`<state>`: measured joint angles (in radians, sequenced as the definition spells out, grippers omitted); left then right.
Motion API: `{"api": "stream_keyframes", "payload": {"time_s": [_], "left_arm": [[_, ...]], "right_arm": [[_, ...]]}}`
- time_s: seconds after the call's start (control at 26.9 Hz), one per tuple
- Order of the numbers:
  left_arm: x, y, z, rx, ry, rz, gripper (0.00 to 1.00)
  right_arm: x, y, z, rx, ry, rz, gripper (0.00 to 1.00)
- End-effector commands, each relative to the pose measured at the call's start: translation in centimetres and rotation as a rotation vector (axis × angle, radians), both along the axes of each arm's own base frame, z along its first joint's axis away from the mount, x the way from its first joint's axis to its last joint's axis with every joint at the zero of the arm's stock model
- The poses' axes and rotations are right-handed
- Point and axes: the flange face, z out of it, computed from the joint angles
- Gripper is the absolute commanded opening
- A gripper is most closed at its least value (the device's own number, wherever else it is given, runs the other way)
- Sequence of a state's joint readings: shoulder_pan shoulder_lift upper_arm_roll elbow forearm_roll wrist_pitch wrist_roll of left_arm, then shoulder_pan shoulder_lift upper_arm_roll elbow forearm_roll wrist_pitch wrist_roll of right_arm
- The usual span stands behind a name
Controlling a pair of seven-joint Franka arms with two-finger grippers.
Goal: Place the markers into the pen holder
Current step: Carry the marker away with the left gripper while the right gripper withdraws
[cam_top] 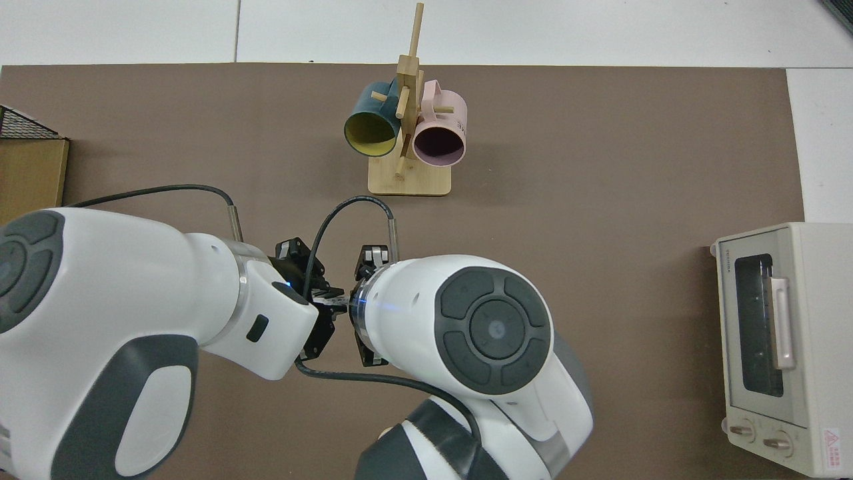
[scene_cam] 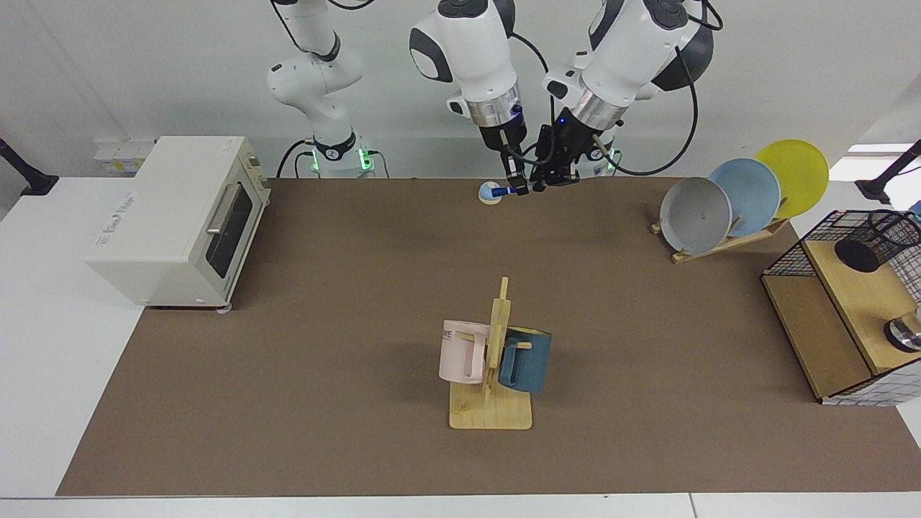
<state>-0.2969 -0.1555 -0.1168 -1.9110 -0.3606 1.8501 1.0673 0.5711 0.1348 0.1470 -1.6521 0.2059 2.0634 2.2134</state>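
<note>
The marker (scene_cam: 512, 190) hangs level above the table's far edge, its blue end pointing toward the toaster side. My right gripper (scene_cam: 516, 184) comes down from above and is shut on it. My left gripper (scene_cam: 545, 178) sits at the marker's other end, right beside the right gripper. In the top view a short white piece of the marker (cam_top: 338, 304) shows between the two wrists; the rest is hidden under the arms. The pen holder (scene_cam: 876, 241), a black mesh cup, sits on top of the shelf far to the right.
A wire-and-wood shelf (scene_cam: 827, 316) carries the cup and a shiny round item (scene_cam: 905, 332). Three plates stand in a rack (scene_cam: 741, 194). A mug tree (scene_cam: 493, 360) with two mugs is mid-table. A toaster oven (scene_cam: 180, 219) stands left. A small blue-white round thing (scene_cam: 490, 193) lies below the grippers.
</note>
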Motion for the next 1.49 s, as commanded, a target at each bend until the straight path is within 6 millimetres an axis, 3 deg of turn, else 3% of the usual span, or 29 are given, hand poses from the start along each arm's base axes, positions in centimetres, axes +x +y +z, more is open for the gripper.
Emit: {"api": "stream_keyframes", "payload": {"time_s": [0.0,0.11,0.48,0.63,0.86,1.04,1.19,1.45], "left_arm": [[0.5,1.0,-0.6,0.011,-0.003,0.051,0.0],[0.6,1.2,-0.6,0.012,-0.005,0.052,0.0],[0.7,1.8,-0.7,0.029,-0.001,0.065,0.0],[0.8,2.3,-0.8,0.109,-0.03,0.048,0.0],[0.8,2.9,-0.9,0.165,-0.031,0.072,0.0],[0.7,3.8,-0.8,0.269,-0.054,0.077,0.0],[0.9,4.9,-0.6,0.349,-0.083,0.079,0.0],[2.6,10.8,-0.2,0.547,-0.119,0.12,0.0]], "right_arm": [[0.6,-1.1,1.2,0.01,-0.009,-0.041,0.58],[0.8,-1.5,1.2,0.004,-0.009,-0.03,1.0],[1.6,-3.4,1.6,-0.01,-0.017,-0.014,0.99],[1.8,-4.9,1.2,-0.07,-0.028,0.135,0.99],[4.1,-10.8,1.0,-0.134,-0.043,0.403,0.99],[6.1,-17.1,0.7,-0.163,-0.065,0.72,0.99],[6.8,-20.4,1.0,-0.212,-0.088,0.857,1.0],[6.1,-24.3,3.2,-0.298,-0.11,1.149,0.99]]}}
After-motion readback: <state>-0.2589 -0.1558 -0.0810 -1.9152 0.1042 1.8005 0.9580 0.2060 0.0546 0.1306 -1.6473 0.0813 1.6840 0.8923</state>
